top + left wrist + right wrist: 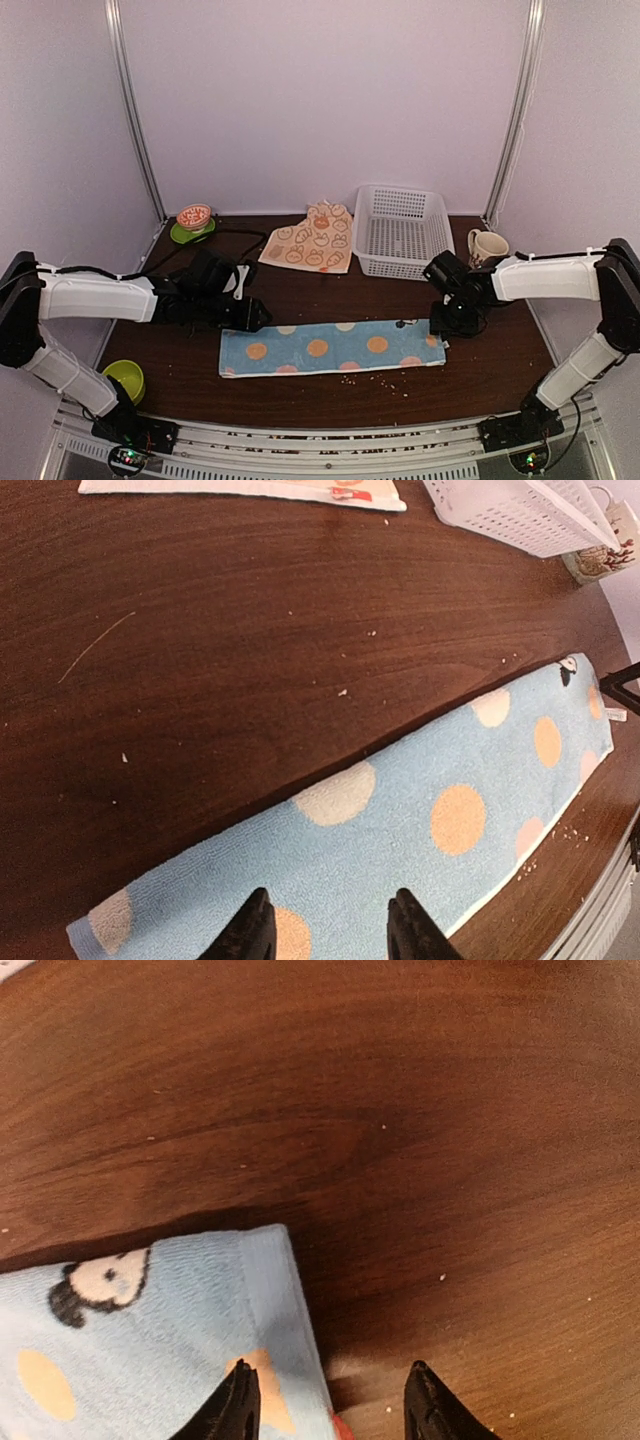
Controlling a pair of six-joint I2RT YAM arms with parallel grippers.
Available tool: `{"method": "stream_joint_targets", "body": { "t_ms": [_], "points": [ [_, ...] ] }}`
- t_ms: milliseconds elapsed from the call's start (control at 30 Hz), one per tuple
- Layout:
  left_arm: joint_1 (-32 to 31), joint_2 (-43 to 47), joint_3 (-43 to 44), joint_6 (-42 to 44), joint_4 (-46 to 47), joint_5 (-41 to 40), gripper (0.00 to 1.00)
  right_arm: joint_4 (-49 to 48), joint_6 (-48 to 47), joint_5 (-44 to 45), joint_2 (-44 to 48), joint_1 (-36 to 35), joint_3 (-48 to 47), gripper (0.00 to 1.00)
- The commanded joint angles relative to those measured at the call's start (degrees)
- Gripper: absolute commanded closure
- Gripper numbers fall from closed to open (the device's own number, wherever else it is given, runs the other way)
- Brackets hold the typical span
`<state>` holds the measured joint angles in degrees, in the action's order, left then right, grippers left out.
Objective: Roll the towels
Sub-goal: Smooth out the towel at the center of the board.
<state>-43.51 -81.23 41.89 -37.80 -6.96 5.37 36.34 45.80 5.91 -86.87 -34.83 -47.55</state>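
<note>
Closest to the arms, a small green bowl (124,378) sat at the front left of the table (300,295), and a few crumbs (375,378) were scattered along the front edge. Just behind those lay the blue towel (335,348), flat and completely unrolled as a long, narrow strip. Its long axis ran left to right, pretty much parallel to the front edge, with a row of peach and cream circles along it.

The left gripper (330,930) hung over the strip's left end with its jaws apart and nothing between them, just cloth underneath. The tips were held above the fabric, not touching it. The right gripper (330,1405) was at the opposite end, also parted and holding nothing, with one finger over the towel's corner and the other over bare wood.

Further back, the cream towel (312,240) with orange rabbit prints lay spread out, a bit rumpled at its far edge, well apart from both grippers. A white basket (400,232) stood just to its right, a mug (487,246) beyond that, and a pink bowl (194,215) on a green plate (180,236) sat in the far left corner.
</note>
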Motion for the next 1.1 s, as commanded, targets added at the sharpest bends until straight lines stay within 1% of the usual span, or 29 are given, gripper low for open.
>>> {"method": "stream_joint_targets", "body": {
  "t_ms": [0, 67, 200, 300, 333, 433, 567, 800, 1067],
  "points": [
    [-0.3, -0.2, 0.8, 0.2, 1.6, 0.6, 0.60, 2.3, 1.0, 2.0, 8.7, -3.7, -2.4, 0.50],
    [-0.3, -0.3, 0.8, 0.2, 1.8, 0.6, 0.60, 2.4, 2.8, 2.6, 10.7, -7.8, -3.1, 0.49],
    [-0.3, -0.9, 1.1, 0.2, 1.7, 0.7, 0.60, 2.3, 8.6, 2.3, 10.0, -14.5, -4.0, 0.49],
    [-0.4, -0.7, 1.0, -0.1, 1.6, 0.8, 0.61, -0.6, 14.9, 2.2, 12.4, -15.9, 0.9, 0.46],
    [-0.4, -0.7, 0.9, -0.1, 1.7, 0.7, 0.61, -1.9, 17.4, 2.1, 13.8, -15.9, 4.2, 0.45],
    [-0.5, -0.6, 0.8, 0.0, 1.7, 0.6, 0.61, -4.3, 24.0, 2.6, 18.5, -15.8, 10.2, 0.44],
    [-0.5, -0.6, 0.7, -0.1, 2.3, 0.9, 0.61, -6.6, 28.6, 1.8, 21.4, -15.1, 14.7, 0.43],
    [-0.6, -0.5, 0.6, 0.0, 2.5, 1.0, 0.61, -9.7, 28.7, -1.0, 18.5, -11.4, 17.2, 0.44],
    [-0.6, -0.1, 0.4, -0.2, 3.2, 0.6, 0.61, -9.6, 27.5, -3.2, 14.2, -8.9, 17.1, 0.46]
  ]
}}
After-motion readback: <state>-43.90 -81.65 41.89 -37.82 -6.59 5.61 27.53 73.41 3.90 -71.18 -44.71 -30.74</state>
